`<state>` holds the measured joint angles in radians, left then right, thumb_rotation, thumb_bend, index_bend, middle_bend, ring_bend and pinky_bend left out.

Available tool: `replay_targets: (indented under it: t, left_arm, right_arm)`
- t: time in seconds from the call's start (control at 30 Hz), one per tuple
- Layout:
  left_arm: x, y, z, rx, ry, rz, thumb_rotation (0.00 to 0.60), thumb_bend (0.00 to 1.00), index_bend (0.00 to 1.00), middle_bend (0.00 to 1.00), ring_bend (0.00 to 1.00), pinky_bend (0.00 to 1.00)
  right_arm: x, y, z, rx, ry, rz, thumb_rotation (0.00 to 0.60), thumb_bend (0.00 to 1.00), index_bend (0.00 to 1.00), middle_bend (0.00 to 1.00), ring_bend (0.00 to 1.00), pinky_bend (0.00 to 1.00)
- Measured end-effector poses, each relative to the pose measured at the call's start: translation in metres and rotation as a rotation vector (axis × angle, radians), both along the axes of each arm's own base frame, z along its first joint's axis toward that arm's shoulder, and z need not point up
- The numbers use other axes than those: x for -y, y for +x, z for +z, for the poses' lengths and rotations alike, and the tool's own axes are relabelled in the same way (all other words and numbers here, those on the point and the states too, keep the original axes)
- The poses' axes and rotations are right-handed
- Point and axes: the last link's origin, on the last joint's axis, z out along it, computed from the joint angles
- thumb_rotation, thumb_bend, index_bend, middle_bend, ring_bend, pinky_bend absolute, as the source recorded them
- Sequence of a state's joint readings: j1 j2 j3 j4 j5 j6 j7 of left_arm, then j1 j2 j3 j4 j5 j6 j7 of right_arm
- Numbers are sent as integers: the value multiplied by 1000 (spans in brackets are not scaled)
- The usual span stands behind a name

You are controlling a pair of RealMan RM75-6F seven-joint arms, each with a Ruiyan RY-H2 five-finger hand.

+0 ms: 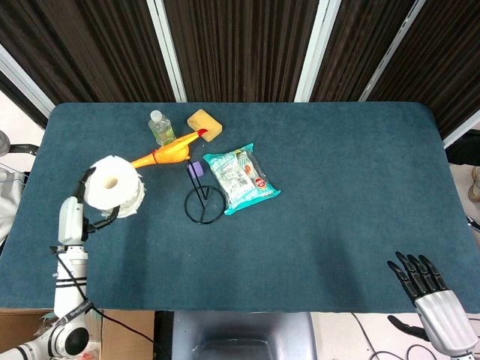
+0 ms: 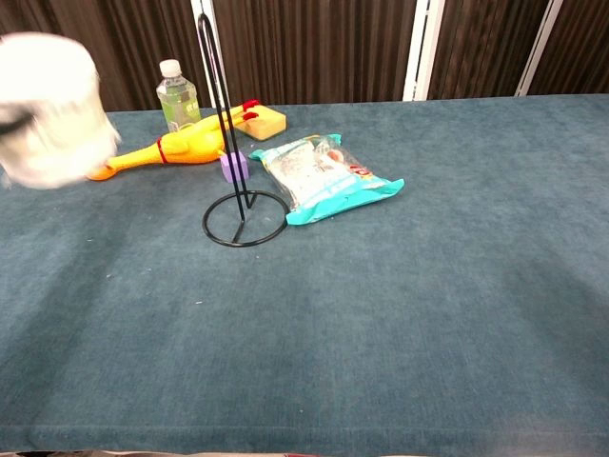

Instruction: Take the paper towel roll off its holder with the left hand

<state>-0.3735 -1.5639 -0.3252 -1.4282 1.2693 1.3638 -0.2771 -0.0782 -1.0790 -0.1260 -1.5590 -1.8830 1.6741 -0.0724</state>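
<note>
Right hand (image 1: 429, 289) at near right, off the table edge, dark fingers apart, holding nothing. Left hand (image 1: 88, 202) at near left grips the white paper towel roll (image 1: 114, 187) with dark fingers curling round its sides; roll is clear of its holder, well left of it, blurred in chest view. Thin black wire holder with round ring base (image 2: 242, 217) stands upright and bare mid-table on the blue felt table (image 2: 381, 324). Small purple block (image 2: 234, 166) just behind it, teal snack packet (image 2: 326, 180) to its right. Further back: yellow rubber chicken (image 2: 181, 146), clear plastic bottle (image 2: 177, 95), yellow sponge (image 2: 264, 122)
</note>
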Motion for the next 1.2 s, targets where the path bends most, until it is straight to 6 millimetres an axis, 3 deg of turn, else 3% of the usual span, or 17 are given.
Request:
replay_targets:
  t: [0.13, 0.27, 0.37, 0.4, 0.53, 0.67, 0.93, 1.2]
  left_arm:
    - [12, -8, -46, -13, -88, -3, 600, 705, 810, 778, 817, 831]
    - [24, -3, -80, -5, -169, -26, 600, 656, 727, 708, 699, 600]
    - [26, 0, -86, -14, -182, -44, 600, 570, 496, 476, 428, 368]
    - [26, 1, -86, -18, -182, -52, 600, 533, 367, 351, 297, 271]
    - [26, 2, -84, -39, -197, -75, 600, 418, 21, 26, 8, 46]
    - [27, -1, -79, -59, -208, -62, 600, 368, 0, 0, 0, 10]
    - [32, -2, -64, -51, -230, -46, 600, 360, 0, 0, 0, 8]
    - [56, -19, -19, -122, -120, -99, 600, 377, 0, 0, 0, 2]
  right_arm:
    - [1, -1, 1, 1, -5, -5, 600, 28, 0, 0, 0, 0]
    - [1, -1, 1, -1, -1, -5, 600, 28, 0, 0, 0, 0]
    - [1, -2, 2, 1, -4, -6, 600, 29, 0, 0, 0, 0]
    - [1, -2, 2, 2, -5, -6, 600, 29, 0, 0, 0, 0]
    - [1, -2, 1, -1, -1, -5, 600, 28, 0, 0, 0, 0]
    - [1, -1, 0, -6, 1, -4, 600, 29, 0, 0, 0, 0]
    - [1, 0, -1, -9, 0, -4, 600, 29, 0, 0, 0, 0]
    - [0, -1, 1, -2, -6, -5, 600, 28, 0, 0, 0, 0]
